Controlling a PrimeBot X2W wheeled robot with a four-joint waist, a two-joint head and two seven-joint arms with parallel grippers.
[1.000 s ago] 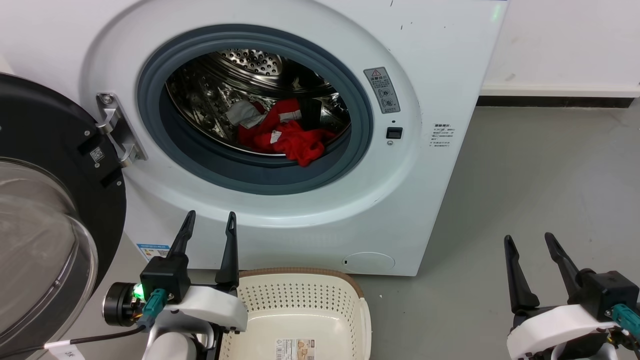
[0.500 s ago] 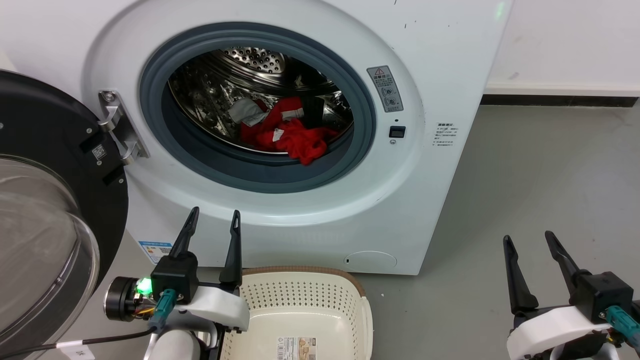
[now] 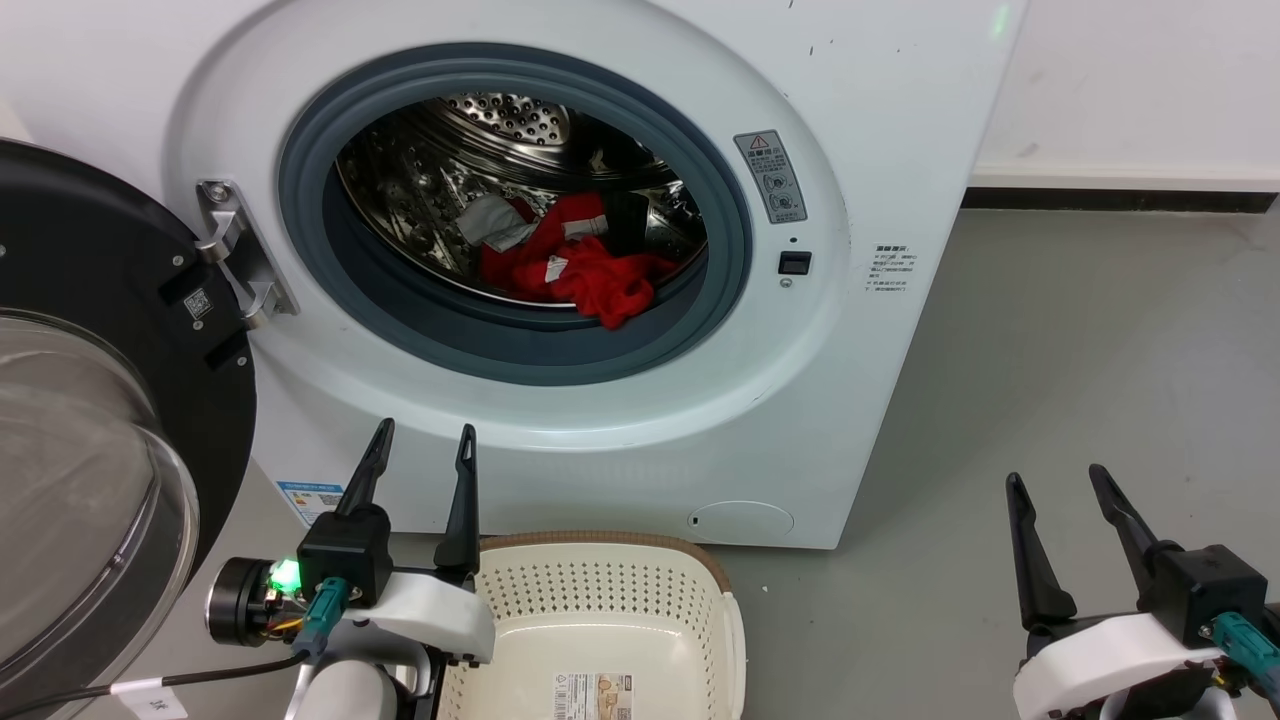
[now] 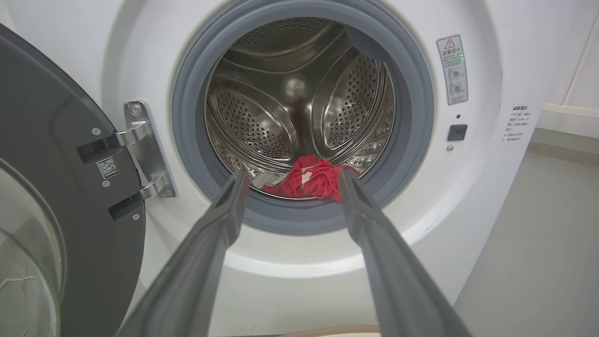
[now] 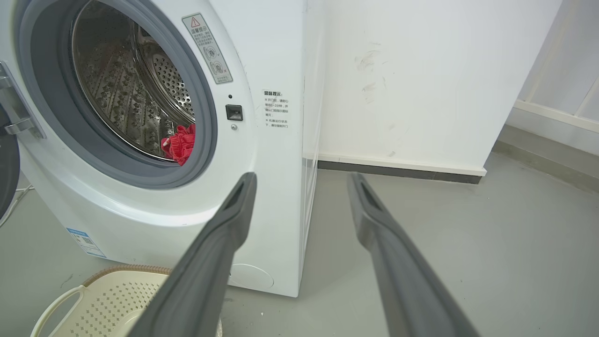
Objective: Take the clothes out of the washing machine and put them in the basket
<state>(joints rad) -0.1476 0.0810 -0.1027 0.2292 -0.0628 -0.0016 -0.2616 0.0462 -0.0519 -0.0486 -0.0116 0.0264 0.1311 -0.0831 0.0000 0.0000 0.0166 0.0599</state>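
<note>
— Seen the clothes (image 3: pixel 590 275)?
— Yes. Red, with little white bits, lying in a heap at the bottom of the shiny drum (image 3: pixel 500 130), inside the washing machine (image 3: pixel 860 130). One corner hanging over the front edge, by the grey ring (image 3: pixel 400 300).
— And the door (image 3: pixel 90 250)?
— Swung wide open, off to the left.
— The basket (image 3: pixel 600 595)?
— Down on the floor (image 3: pixel 1050 350), right in front of the washing machine, below the round hole. A paper label (image 3: pixel 590 695) on its bottom.
— Left gripper (image 3: pixel 425 430)?
— Spread apart, holding nothing, near the basket's left side, fingers pointing at the washing machine.
— Right gripper (image 3: pixel 1056 476)?
— Spread apart too, holding nothing, low over the floor, off to the right of the washing machine
</note>
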